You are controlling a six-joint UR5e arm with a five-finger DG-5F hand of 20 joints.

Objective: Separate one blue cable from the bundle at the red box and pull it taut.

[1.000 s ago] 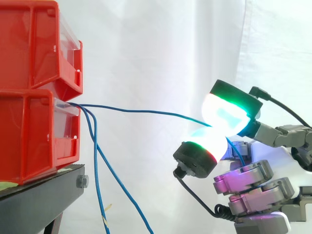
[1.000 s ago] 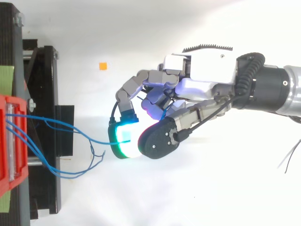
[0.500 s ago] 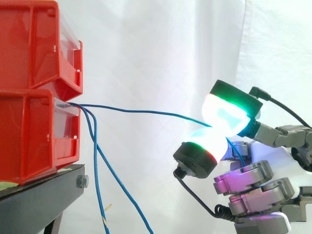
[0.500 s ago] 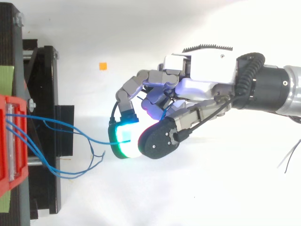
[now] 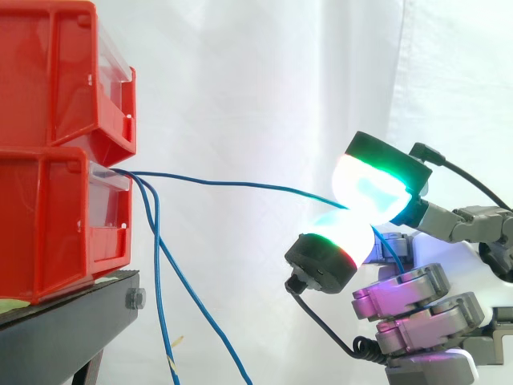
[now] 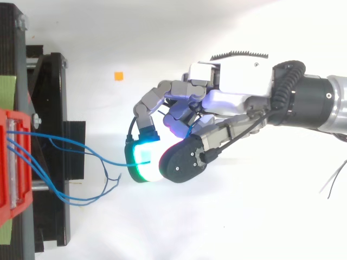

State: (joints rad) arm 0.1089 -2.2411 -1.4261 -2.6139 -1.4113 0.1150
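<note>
Blue cable (image 5: 240, 184) stretched near-level from red box (image 5: 56, 224), pinched between glowing fingers (image 5: 369, 188)

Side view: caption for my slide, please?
Hand pinches one blue cable running from the red bins; other cables hang down.

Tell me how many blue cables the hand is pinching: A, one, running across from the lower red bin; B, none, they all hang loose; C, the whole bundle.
A: one blue cable runs from the lower red bin to the hand, pinched between its glowing fingers, while the other cables hang down.
</note>
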